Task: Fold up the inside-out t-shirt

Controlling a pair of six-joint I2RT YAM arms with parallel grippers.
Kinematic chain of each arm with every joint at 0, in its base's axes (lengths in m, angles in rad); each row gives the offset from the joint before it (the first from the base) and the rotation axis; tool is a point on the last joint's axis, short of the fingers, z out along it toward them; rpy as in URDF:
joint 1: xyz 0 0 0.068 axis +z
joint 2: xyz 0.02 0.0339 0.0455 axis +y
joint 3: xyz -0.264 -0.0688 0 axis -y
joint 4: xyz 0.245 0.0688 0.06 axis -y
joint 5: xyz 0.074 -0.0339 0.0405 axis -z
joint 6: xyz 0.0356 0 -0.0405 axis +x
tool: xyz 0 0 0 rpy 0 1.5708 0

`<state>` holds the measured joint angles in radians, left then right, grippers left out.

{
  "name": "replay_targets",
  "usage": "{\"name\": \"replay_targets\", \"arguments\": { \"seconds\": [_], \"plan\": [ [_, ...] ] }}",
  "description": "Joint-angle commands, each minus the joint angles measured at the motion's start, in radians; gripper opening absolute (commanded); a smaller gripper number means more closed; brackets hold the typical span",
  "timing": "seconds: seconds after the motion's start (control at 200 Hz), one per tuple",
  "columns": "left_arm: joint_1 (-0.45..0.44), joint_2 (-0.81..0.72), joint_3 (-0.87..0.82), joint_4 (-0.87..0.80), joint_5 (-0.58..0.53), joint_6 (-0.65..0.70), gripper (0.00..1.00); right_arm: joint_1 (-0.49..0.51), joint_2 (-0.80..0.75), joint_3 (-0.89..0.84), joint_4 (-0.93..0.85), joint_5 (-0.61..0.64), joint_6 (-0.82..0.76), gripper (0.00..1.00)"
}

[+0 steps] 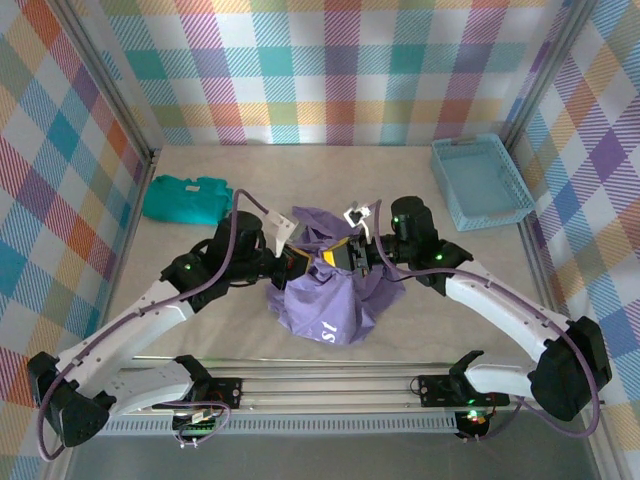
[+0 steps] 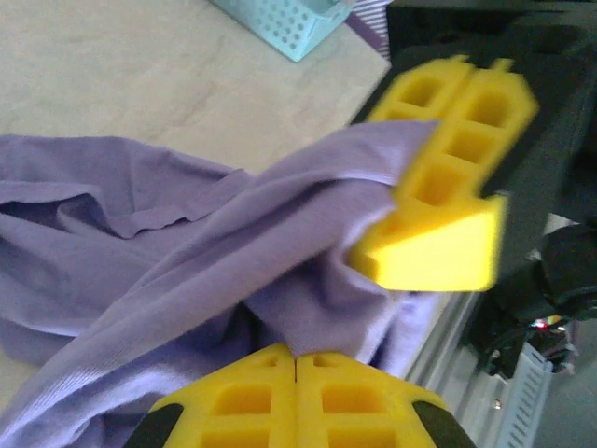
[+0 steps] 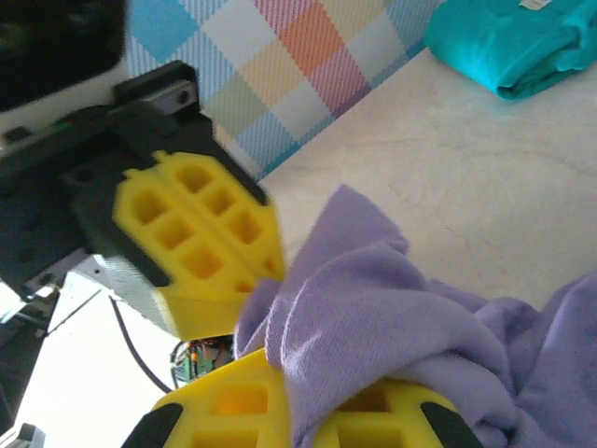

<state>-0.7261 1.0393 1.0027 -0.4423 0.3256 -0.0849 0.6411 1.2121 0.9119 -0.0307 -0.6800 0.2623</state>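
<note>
The lavender-purple t-shirt (image 1: 325, 305) hangs bunched over the table's middle, white lettering low on its front, its lower part resting on the table. My left gripper (image 1: 300, 262) and right gripper (image 1: 346, 258) meet tip to tip at its top edge. In the left wrist view my left gripper (image 2: 297, 355) is shut, a fold of the t-shirt (image 2: 187, 243) pinched at the seam of its yellow fingers; the right gripper's fingers (image 2: 438, 177) clamp the same fold just beyond. In the right wrist view my right gripper (image 3: 298, 392) is shut on the t-shirt (image 3: 373, 308).
A teal-green folded garment (image 1: 185, 198) lies at the back left, also in the right wrist view (image 3: 508, 42). A light blue basket (image 1: 482, 180) stands at the back right. Plaid walls enclose the table on three sides.
</note>
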Motion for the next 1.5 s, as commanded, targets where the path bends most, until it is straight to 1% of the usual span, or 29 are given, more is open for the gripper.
{"name": "replay_targets", "arguments": {
  "seconds": [0.0, 0.065, 0.135, 0.225, 0.28, 0.335, 0.445, 0.54, 0.705, 0.78, 0.85, 0.91, 0.96, 1.035, 1.07, 1.11, 1.125, 1.195, 1.244, 1.319, 1.379, 1.429, 1.494],
  "plan": [
    [-0.008, -0.053, 0.028, 0.023, 0.049, -0.022, 0.00, 0.008, 0.000, 0.041, -0.063, 0.042, -0.071, 0.16],
    [-0.008, -0.065, 0.031, 0.025, 0.021, -0.069, 0.00, 0.012, -0.005, 0.041, -0.088, 0.069, -0.088, 0.27],
    [-0.007, -0.059, 0.057, -0.001, -0.020, -0.141, 0.00, 0.022, -0.017, 0.047, -0.138, 0.125, -0.120, 0.36],
    [-0.008, -0.011, 0.135, -0.122, -0.117, -0.258, 0.00, 0.046, -0.051, 0.045, -0.180, 0.209, -0.157, 0.43],
    [-0.007, 0.032, 0.187, -0.210, -0.153, -0.315, 0.00, 0.065, -0.076, 0.033, -0.178, 0.246, -0.171, 0.47],
    [-0.008, 0.071, 0.222, -0.262, -0.139, -0.357, 0.00, 0.081, -0.094, 0.017, -0.167, 0.288, -0.176, 0.52],
    [-0.008, 0.098, 0.238, -0.250, -0.054, -0.407, 0.00, 0.120, -0.114, -0.007, -0.144, 0.366, -0.184, 0.63],
    [-0.007, 0.111, 0.258, -0.268, -0.060, -0.429, 0.00, 0.167, -0.130, -0.027, -0.108, 0.422, -0.191, 0.64],
    [-0.008, 0.113, 0.265, -0.263, -0.024, -0.444, 0.00, 0.247, -0.105, -0.041, -0.041, 0.484, -0.194, 0.59],
    [-0.007, 0.113, 0.265, -0.266, -0.015, -0.444, 0.00, 0.279, -0.083, -0.028, -0.033, 0.528, -0.211, 0.58],
    [-0.008, 0.113, 0.265, -0.267, 0.007, -0.445, 0.00, 0.285, -0.065, -0.024, -0.013, 0.542, -0.211, 0.58],
    [-0.007, 0.112, 0.263, -0.261, 0.030, -0.443, 0.00, 0.285, -0.047, -0.020, 0.013, 0.545, -0.208, 0.55],
    [-0.008, 0.112, 0.264, -0.259, 0.039, -0.441, 0.00, 0.285, -0.030, -0.011, 0.022, 0.532, -0.214, 0.47],
    [0.001, 0.111, 0.269, -0.257, 0.053, -0.441, 0.00, 0.285, -0.009, 0.004, 0.005, 0.543, -0.227, 0.26],
    [0.009, 0.108, 0.267, -0.247, 0.064, -0.444, 0.00, 0.283, -0.008, 0.003, -0.004, 0.538, -0.237, 0.18],
    [0.022, 0.106, 0.263, -0.235, 0.079, -0.451, 0.00, 0.278, -0.013, -0.006, -0.003, 0.510, -0.249, 0.12],
    [0.028, 0.105, 0.261, -0.230, 0.087, -0.454, 0.00, 0.273, -0.019, -0.010, 0.000, 0.489, -0.251, 0.09],
    [0.059, 0.103, 0.252, -0.208, 0.121, -0.462, 0.00, 0.241, -0.045, -0.035, 0.025, 0.385, -0.238, 0.01],
    [0.079, 0.096, 0.240, -0.186, 0.134, -0.460, 0.00, 0.205, -0.058, -0.050, 0.042, 0.294, -0.218, 0.00],
    [0.097, 0.072, 0.214, -0.138, 0.132, -0.439, 0.10, 0.149, -0.066, -0.065, 0.077, 0.166, -0.170, 0.00],
    [0.099, 0.045, 0.187, -0.106, 0.114, -0.406, 0.19, 0.107, -0.067, -0.078, 0.117, 0.097, -0.118, 0.00],
    [0.099, 0.024, 0.167, -0.093, 0.098, -0.373, 0.25, 0.079, -0.066, -0.089, 0.151, 0.057, -0.074, 0.00],
    [0.100, 0.001, 0.139, -0.087, 0.079, -0.332, 0.31, 0.058, -0.064, -0.093, 0.174, 0.032, -0.037, 0.00]
  ]
}}
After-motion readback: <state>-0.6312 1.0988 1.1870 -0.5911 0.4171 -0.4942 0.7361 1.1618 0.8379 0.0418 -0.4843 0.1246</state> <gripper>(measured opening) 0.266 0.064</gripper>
